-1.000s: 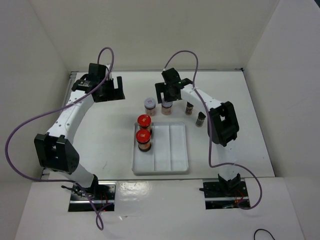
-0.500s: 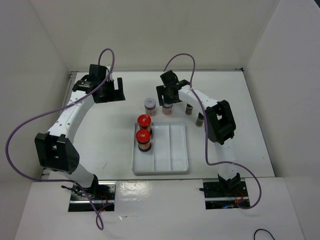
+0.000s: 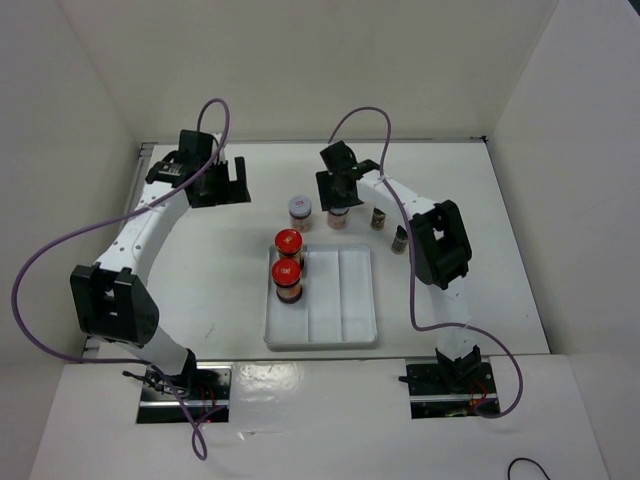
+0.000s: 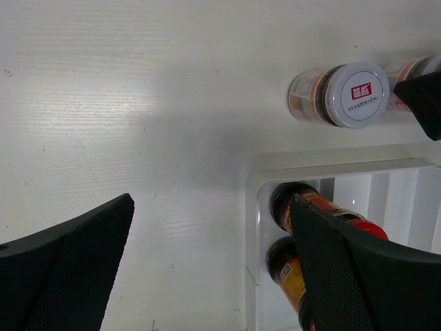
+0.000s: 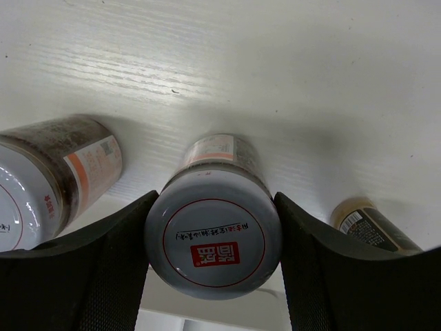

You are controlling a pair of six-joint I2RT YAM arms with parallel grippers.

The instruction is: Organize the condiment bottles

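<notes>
While the right hand [image 5: 215,201] sits clamped, as far as I can judge, on a white-lid jar [image 5: 213,248] that stands on the counter [image 5: 275,62] just behind the tray [image 3: 340,300], the left hand [image 4: 210,207] hangs wide apart and empty. The red-lid jars [image 3: 287,270] stand in the tray's left compartment. The grip is high, at the smooth lid, so the jar may slip or swing on the lift. The second white-lid jar [image 5: 41,186] is just beside the hand and can be knocked over. If the lift is low, the jar's bottom may hit the tray rim.
</notes>
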